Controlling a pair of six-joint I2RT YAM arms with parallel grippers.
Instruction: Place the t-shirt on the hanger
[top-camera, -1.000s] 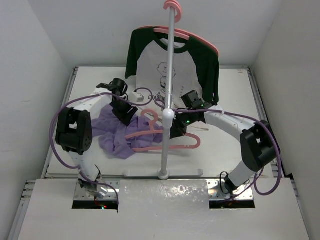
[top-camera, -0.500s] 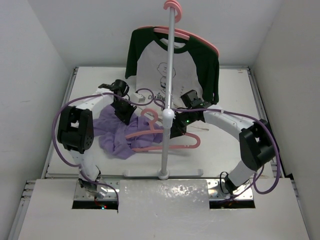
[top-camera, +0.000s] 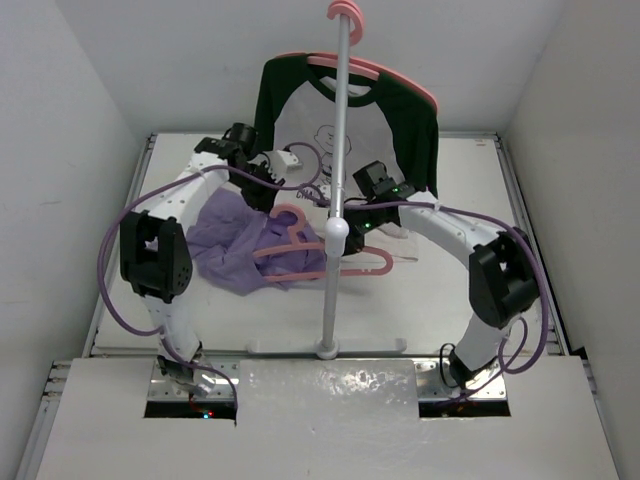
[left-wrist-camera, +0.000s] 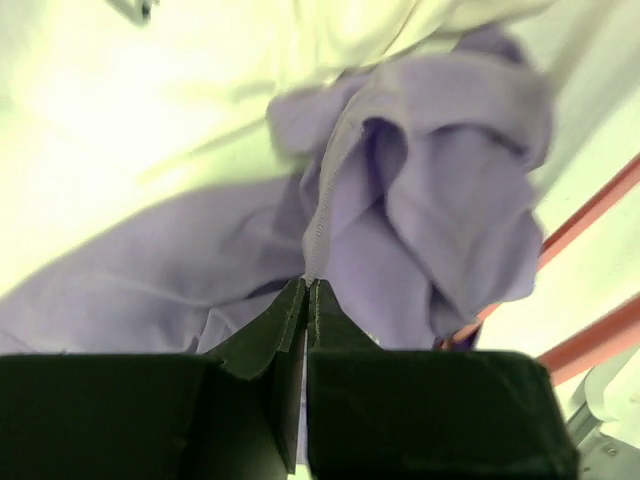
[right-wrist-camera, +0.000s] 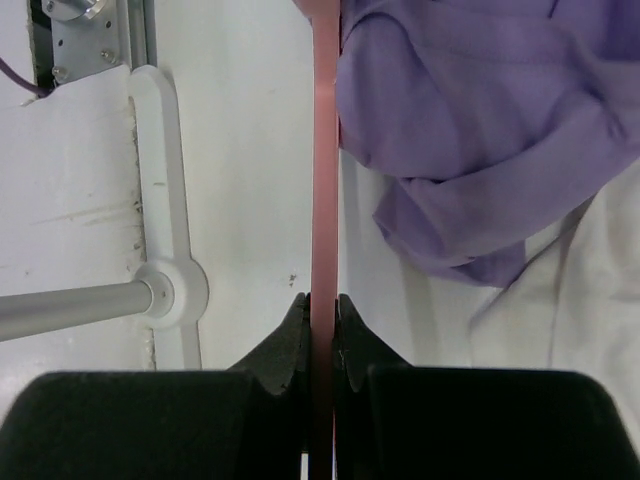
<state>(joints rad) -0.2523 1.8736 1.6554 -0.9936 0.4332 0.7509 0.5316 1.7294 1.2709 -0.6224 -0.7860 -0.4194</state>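
Note:
The lavender t-shirt (top-camera: 232, 245) lies bunched left of the rack pole, draped over the left end of the pink hanger (top-camera: 352, 266). My left gripper (top-camera: 265, 195) is at the t-shirt's back edge. In the left wrist view this gripper (left-wrist-camera: 310, 286) is shut on a stitched fold of the t-shirt (left-wrist-camera: 430, 180), with the hanger (left-wrist-camera: 590, 210) at the right. My right gripper (top-camera: 352, 230) is beside the pole. In the right wrist view it (right-wrist-camera: 322, 300) is shut on the hanger's shoulder bar (right-wrist-camera: 324, 150), and the t-shirt (right-wrist-camera: 480, 130) lies to the right.
A grey rack pole (top-camera: 340, 150) rises from a white base (top-camera: 325, 348) at the table's near middle. At the back a white shirt with dark green sleeves (top-camera: 300, 125) hangs from it on another pink hanger (top-camera: 395, 80). White walls close both sides.
My left gripper has shut on the t-shirt and drawn back toward the rear of the table. The right arm, the hanger and the cloth have shifted rearward with it.

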